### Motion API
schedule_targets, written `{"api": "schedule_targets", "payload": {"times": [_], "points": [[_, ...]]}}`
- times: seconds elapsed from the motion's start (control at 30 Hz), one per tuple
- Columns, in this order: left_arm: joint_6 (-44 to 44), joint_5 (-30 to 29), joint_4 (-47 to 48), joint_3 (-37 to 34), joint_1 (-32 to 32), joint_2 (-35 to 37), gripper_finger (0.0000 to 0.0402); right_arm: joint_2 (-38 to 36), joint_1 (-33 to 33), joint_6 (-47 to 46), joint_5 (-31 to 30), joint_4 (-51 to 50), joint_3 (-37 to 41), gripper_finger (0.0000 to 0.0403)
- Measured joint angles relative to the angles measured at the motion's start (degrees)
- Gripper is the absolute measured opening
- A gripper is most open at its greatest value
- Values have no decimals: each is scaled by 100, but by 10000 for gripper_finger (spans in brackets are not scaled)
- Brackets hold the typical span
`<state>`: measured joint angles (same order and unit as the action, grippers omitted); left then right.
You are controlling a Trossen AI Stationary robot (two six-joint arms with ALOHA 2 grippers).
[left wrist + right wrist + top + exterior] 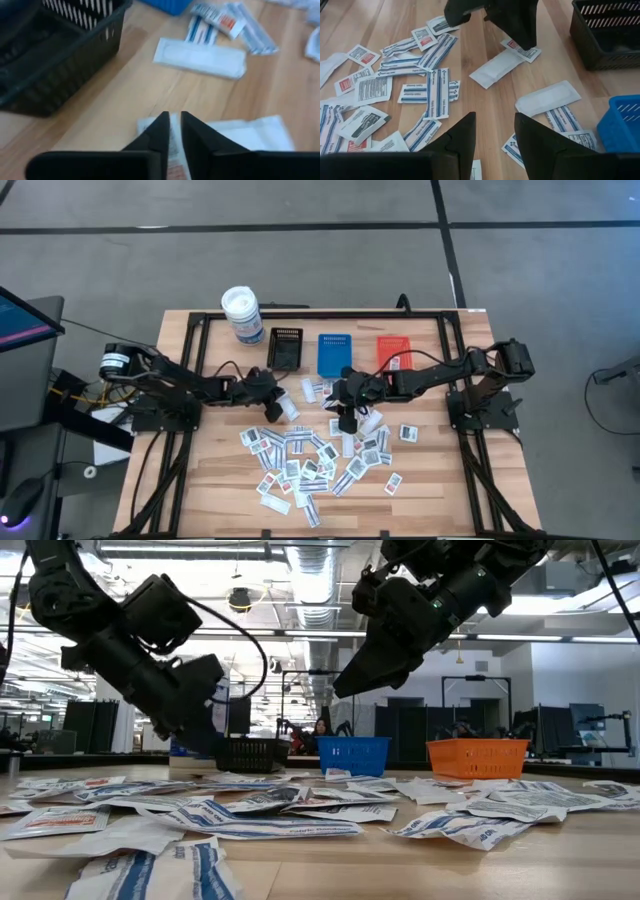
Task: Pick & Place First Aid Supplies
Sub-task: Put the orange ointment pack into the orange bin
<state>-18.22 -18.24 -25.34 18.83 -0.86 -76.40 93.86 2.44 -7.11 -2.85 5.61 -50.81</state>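
**Bright overhead light, soft focus up close**

Ceiling strip lights (190, 552) run across the top of the low frame and glare white, leaving both arms as dark silhouettes against them. The wooden table (420, 480) is evenly lit from above, with only small, soft shadows under the arms at centre frame. The nearest packets (150, 875) at the lower left of the low view blur. The left wrist picture is smeared throughout, the black basket (55, 60) at its upper left soft-edged.
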Motion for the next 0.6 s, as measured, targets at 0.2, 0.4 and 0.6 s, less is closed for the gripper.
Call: {"api": "schedule_targets", "payload": {"times": [0.2,0.4,0.6], "points": [[2,-372,-209,29,2,-604,122,0,0,0,0,0,0,129],[124,-638,-327,48,16,-967,108,0,11,2,0,-2,0,129],[160,-426,-326,27,15,-873,10,0,9,2,0,-1,0,129]]}}
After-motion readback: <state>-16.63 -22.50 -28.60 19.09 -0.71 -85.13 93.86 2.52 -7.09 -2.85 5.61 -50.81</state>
